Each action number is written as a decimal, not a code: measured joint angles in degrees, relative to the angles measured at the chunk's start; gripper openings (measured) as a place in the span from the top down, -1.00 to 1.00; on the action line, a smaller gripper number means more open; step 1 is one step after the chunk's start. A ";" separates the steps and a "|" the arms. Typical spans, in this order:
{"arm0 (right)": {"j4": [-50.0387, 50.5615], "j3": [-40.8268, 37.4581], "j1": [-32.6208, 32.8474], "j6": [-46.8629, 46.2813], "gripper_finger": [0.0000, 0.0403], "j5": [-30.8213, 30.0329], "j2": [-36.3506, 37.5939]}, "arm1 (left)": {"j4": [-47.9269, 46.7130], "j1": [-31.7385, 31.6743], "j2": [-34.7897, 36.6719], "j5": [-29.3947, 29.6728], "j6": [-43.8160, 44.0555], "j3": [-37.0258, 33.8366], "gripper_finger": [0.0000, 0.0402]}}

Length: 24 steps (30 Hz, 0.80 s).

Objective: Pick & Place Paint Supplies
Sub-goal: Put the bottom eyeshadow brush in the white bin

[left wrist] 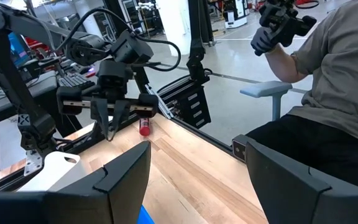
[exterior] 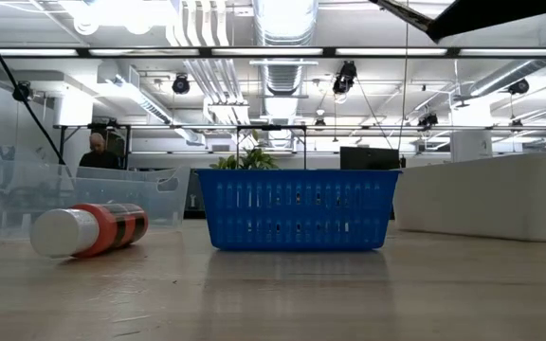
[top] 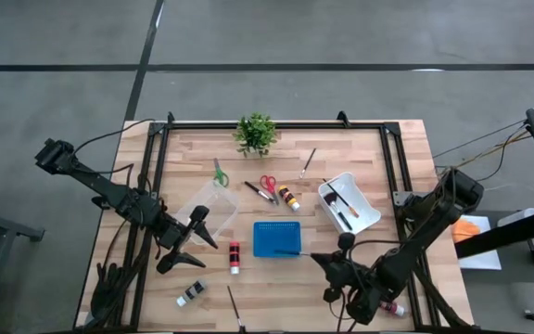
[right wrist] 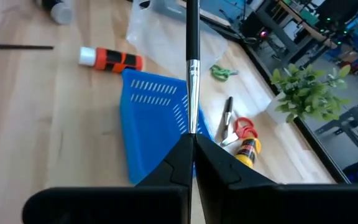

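Note:
My right gripper is shut on a thin dark brush beside the blue basket. My left gripper hangs open near the clear plastic container, touching nothing. Lying on the table are a red bottle, a black-and-white bottle, a brush, green scissors, red scissors, an orange bottle and another brush. A white bin holds brushes. My right gripper pinches the brush between its two shut fingers, at the bristle end of the silver ferrule. The brush runs straight out ahead of the fingers, along them, over the blue basket's near right part. Whether it touches the basket I cannot tell.
A small potted plant stands at the far edge. A red bottle lies by the right arm's base. A black frame rail borders the table. A seated person is beyond the table's near edge.

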<state>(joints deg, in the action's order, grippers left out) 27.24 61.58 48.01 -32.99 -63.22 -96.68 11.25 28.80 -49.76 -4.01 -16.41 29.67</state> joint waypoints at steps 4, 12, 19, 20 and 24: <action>0.29 0.00 -0.70 -0.06 0.96 -1.30 0.32 | 0.00 0.00 0.01 0.00 0.01 0.00 -0.34; 8.42 0.02 -0.97 -7.24 0.96 -3.18 1.47 | 0.00 0.00 0.00 0.00 0.01 0.00 -0.34; 24.09 0.02 -0.95 -24.46 0.96 -4.49 1.74 | -0.09 0.00 0.01 0.00 0.00 0.00 -0.34; 26.27 0.02 -0.96 -27.08 0.96 -4.53 1.74 | -0.11 0.00 0.00 0.00 0.00 0.00 -0.34; 33.77 -0.33 -0.96 -36.53 0.96 -4.61 1.74 | -0.13 0.00 0.01 0.00 0.01 0.00 -0.34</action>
<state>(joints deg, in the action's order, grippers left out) 61.02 61.26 47.05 -69.52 -67.83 -94.94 11.11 28.80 -49.75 -4.01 -16.40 29.67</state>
